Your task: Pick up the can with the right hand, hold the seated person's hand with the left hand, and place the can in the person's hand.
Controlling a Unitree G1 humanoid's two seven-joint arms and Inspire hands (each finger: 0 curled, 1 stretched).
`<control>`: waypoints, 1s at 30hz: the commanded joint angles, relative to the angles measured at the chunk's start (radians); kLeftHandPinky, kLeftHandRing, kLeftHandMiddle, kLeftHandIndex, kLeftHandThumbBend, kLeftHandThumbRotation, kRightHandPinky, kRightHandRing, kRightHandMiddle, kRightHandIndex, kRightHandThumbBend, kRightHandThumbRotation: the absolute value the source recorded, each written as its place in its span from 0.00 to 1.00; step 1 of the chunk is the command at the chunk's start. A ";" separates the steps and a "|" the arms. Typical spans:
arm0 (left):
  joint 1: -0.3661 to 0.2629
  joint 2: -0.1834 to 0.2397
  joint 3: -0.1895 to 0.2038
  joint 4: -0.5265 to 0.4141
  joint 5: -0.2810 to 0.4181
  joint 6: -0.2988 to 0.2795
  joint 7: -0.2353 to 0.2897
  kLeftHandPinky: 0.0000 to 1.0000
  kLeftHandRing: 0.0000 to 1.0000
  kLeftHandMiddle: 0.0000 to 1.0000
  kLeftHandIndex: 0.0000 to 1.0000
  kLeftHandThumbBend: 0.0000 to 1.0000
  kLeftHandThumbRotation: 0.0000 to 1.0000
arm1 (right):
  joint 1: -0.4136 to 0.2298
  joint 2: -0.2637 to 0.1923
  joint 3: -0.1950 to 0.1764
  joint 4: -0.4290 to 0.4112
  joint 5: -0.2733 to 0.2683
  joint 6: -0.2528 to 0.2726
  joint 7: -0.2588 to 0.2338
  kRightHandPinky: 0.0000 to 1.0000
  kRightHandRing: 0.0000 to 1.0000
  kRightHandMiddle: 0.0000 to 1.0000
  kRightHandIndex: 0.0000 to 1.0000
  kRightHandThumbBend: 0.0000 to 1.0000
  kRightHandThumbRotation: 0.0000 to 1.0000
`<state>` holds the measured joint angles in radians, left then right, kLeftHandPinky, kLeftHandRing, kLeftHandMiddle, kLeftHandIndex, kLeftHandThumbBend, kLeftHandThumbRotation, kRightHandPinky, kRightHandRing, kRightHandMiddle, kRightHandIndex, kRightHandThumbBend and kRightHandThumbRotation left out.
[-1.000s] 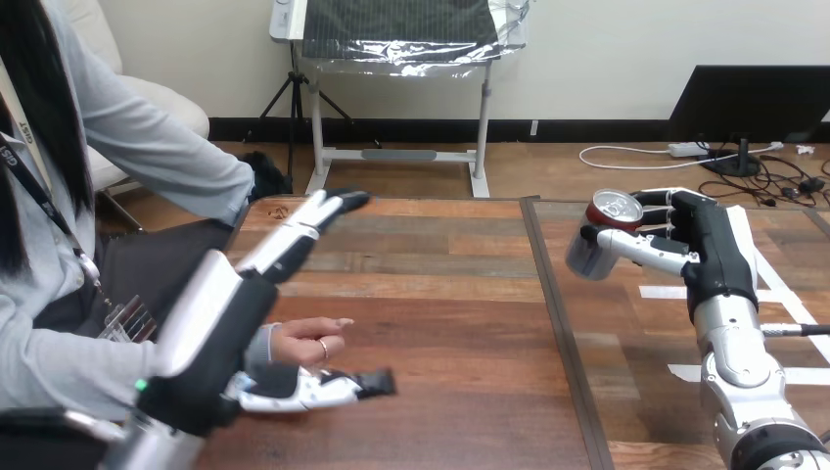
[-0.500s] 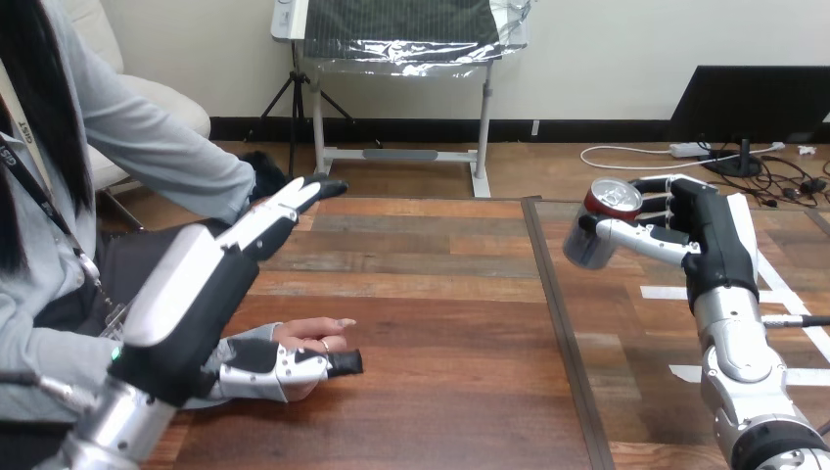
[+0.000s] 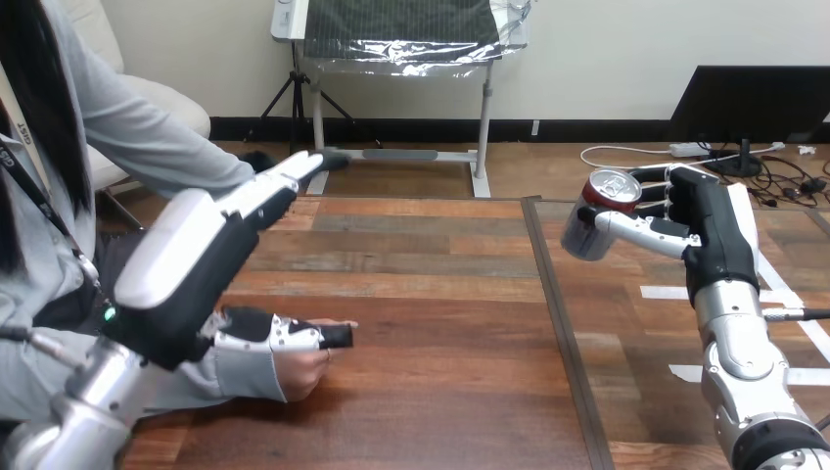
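The left hand (image 3: pixel 191 269) has swung further toward 9 o'clock and its thumb now lies across the person's hand (image 3: pixel 301 364) on the worktop (image 3: pixel 440 294), while its fingers stay straight, pointing to 1 o'clock and gripping nothing. The right hand (image 3: pixel 707 235) has hardly moved and is clenched round the one can (image 3: pixel 595 223), held clear of the worktop with its top tipped toward 1 o'clock. From the can, the one person's hand lies well apart at 8 o'clock, so the right arm must carry it across.

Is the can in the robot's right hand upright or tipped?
Tipped. The red-and-silver metal can leans in the right hand, whose thumb and fingers curl round it; its silver lid sits to the view's right of its base.
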<state>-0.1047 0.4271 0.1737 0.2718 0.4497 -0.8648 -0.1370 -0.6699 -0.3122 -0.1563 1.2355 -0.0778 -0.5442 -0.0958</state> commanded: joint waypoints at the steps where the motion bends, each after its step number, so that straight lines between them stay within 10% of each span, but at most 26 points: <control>1: -0.078 0.052 -0.029 0.036 0.016 0.017 0.023 0.79 0.89 0.91 0.90 1.00 0.17 | -0.041 -0.022 -0.003 -0.069 0.010 -0.048 0.005 0.41 0.46 0.51 0.53 0.76 0.00; 30: -0.240 0.228 -0.188 0.321 0.130 0.060 0.028 0.81 0.88 0.89 0.88 1.00 0.17 | -0.011 -0.015 -0.019 -0.134 0.034 -0.063 0.040 0.40 0.46 0.50 0.52 0.75 0.00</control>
<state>-0.2489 0.6172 0.0159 0.5488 0.5655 -0.8085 -0.1321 -0.6427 -0.3136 -0.1616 1.1785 -0.0696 -0.5706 -0.0575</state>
